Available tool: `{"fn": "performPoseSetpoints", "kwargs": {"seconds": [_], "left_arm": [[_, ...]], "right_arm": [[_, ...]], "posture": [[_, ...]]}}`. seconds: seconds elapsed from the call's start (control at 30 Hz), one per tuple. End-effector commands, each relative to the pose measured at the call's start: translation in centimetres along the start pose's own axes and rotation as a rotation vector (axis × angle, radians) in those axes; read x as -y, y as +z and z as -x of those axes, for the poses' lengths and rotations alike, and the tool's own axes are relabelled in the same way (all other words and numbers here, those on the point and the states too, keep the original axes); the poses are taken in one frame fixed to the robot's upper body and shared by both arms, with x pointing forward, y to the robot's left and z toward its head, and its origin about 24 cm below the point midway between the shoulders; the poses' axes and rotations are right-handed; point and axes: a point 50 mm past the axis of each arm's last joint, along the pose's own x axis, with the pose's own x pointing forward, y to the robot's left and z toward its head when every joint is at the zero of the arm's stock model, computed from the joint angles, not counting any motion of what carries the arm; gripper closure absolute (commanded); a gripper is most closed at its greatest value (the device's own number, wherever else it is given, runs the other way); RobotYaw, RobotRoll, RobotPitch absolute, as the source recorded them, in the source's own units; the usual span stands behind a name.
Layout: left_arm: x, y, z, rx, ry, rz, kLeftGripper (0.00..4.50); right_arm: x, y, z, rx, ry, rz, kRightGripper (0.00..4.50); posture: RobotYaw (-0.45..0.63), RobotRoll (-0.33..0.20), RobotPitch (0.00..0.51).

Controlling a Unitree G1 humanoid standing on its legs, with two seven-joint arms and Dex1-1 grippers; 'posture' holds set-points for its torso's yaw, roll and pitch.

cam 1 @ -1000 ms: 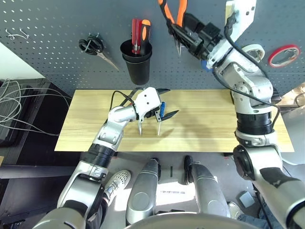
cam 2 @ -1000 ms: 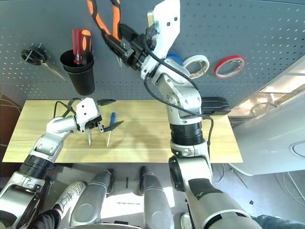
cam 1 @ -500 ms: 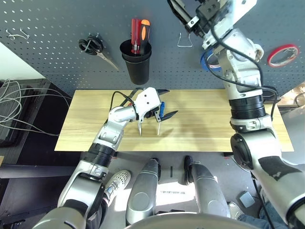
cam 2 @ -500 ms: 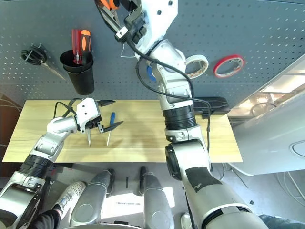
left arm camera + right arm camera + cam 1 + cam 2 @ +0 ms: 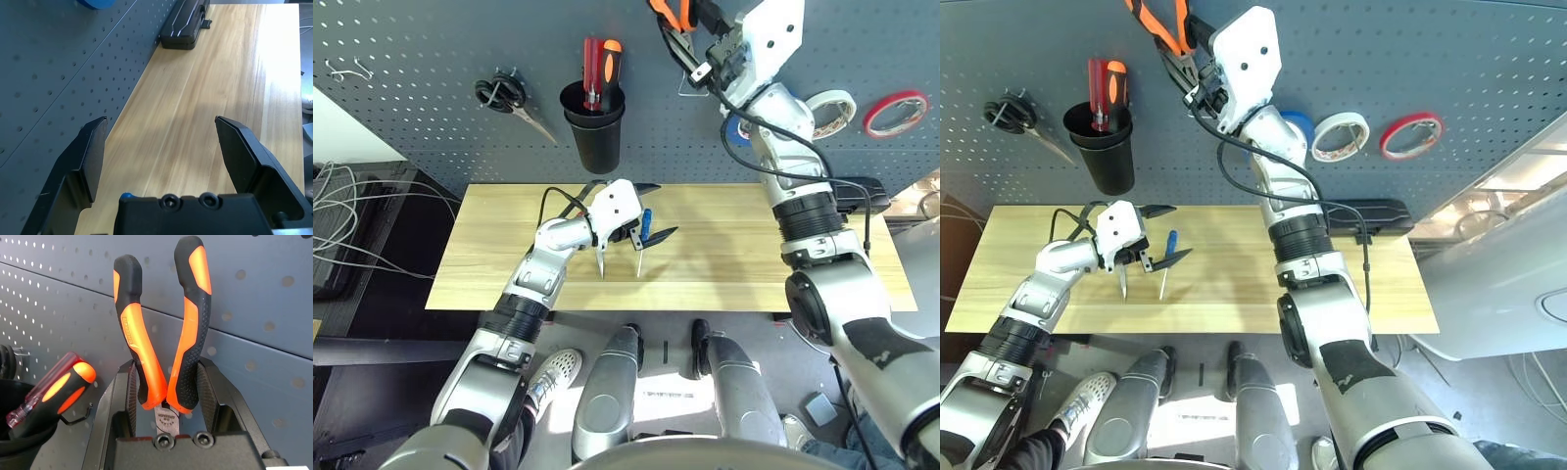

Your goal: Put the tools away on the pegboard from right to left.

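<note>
Gripping the pliers, right end effector sits seemingly near the pegboard.

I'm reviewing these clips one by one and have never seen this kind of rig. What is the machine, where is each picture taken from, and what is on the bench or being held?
It is a humanoid robot with two silver arms, each ending in a two-fingered black gripper. The two wide pictures come from a stereo camera on its head, looking down at a wooden table and a dark pegboard. The other two come from cameras on its wrists.

The right gripper, raised to the board, is shut on orange-and-black pliers, by a metal hook. The left gripper stands open over a small blue-handled screwdriver on the table.

Already on the board: a blue tape roll, white and red rolls, black-handled scissors and a black cup of screwdrivers. A black case lies at the table's back edge.
</note>
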Motion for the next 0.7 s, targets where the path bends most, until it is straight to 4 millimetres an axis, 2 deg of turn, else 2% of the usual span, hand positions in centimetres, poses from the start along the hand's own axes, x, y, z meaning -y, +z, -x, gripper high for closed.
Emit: {"fn": "performPoseSetpoints", "kwargs": {"seconds": [0.03, 0.27, 0.7], "left_arm": [[0.3, -0.5, 0.3, -0.021, -0.005, 0.008, 0.00], [0.2, -0.5, 0.1, -0.024, -0.012, 0.001, 0.00], [0.1, -0.5, 0.1, -0.031, -0.015, -0.003, 0.00]], "right_arm": [[-0.2, 0.7, -0.3, 0.030, 0.008, 0.026, 2.60], [-0.6, 0.2, 0.3, -0.002, 0.003, 0.027, 2.60], [-1.3, -2.5, 1.7, -0.110, -0.042, -0.058, 2.60]], "posture": [[0.18, 0.000, 0.298], [0.17, 0.000, 0.308], [0.17, 0.000, 0.314]]}}
